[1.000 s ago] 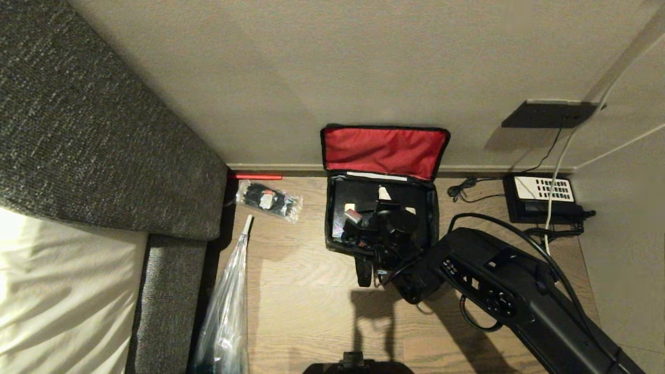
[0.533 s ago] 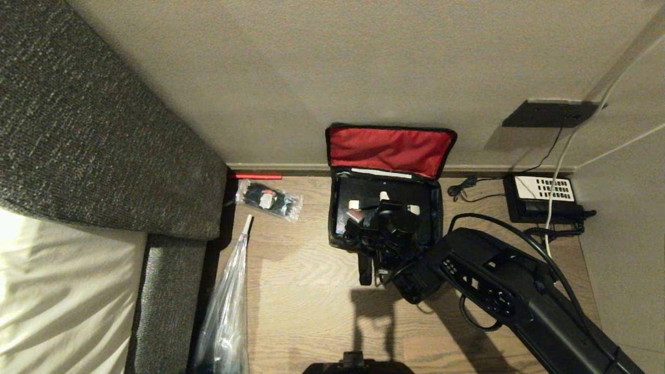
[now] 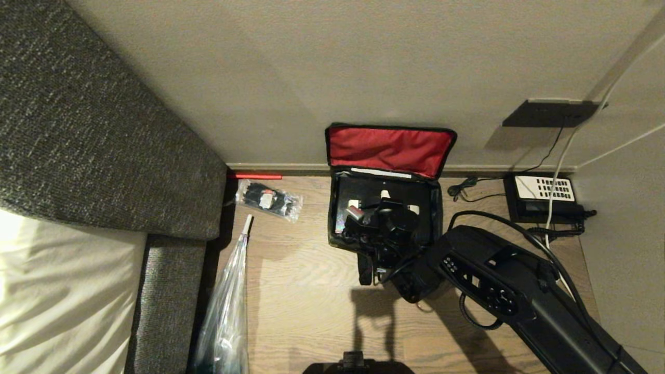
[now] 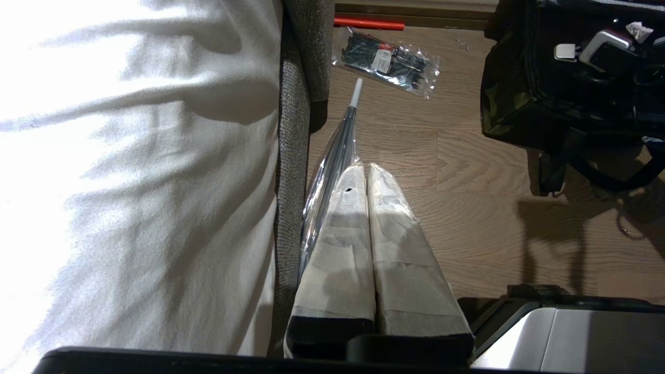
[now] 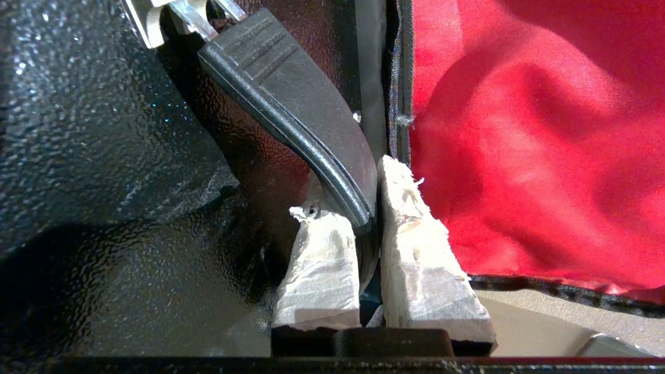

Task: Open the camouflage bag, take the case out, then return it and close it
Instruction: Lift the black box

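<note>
We've got the right gripper [image 5: 369,208] inside the open camouflage bag [image 3: 385,208], jaws clamped on what looks like the case [image 5: 104,156] handle.

Warm, dim room light. My arm's shadow [image 3: 371,317] falls hard across the floor [image 3: 306,291] toward six o'clock. The white bedding [image 4: 135,171] blows out to glare in my left wrist view; the red lining [image 5: 535,140] looks soft, slightly out of focus.

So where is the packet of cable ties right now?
In the head view the packet of cable ties lies on the wooden floor, left of the open camouflage bag, near the sofa corner.
</note>
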Controlling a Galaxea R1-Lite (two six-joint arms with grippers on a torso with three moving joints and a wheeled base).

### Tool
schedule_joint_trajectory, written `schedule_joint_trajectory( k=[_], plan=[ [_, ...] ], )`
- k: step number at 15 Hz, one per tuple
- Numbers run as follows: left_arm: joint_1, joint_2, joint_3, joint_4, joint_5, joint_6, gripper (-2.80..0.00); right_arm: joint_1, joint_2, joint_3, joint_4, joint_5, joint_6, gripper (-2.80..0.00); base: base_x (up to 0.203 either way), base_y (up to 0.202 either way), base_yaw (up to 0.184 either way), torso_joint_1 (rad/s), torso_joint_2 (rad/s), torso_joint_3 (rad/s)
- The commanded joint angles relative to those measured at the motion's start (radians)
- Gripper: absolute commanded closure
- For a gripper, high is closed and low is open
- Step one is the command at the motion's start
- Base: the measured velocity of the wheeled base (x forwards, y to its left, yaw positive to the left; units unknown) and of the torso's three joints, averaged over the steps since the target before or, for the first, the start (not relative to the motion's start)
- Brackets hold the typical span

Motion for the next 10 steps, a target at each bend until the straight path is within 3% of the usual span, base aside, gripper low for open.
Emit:
schedule_joint_trajectory(
  k=[1, 10],
  plan=[
    [0.000, 0.000, 0.000, -0.001, 0.001, 0.001, 0.00, 0.017, -0.042, 0.003, -0.017, -0.008, -0.002, 0.00, 0.000, 0.000, 0.000, 0.000, 0.00, 0.000],
    [0.001, 0.000, 0.000, 0.000, 0.001, 0.001, 0.00, 0.055, -0.106, 0.076, -0.018, -0.029, 0.001, 0.00, 0.000, 0.000, 0.000, 0.000, 0.00, 0.000]
  ],
)
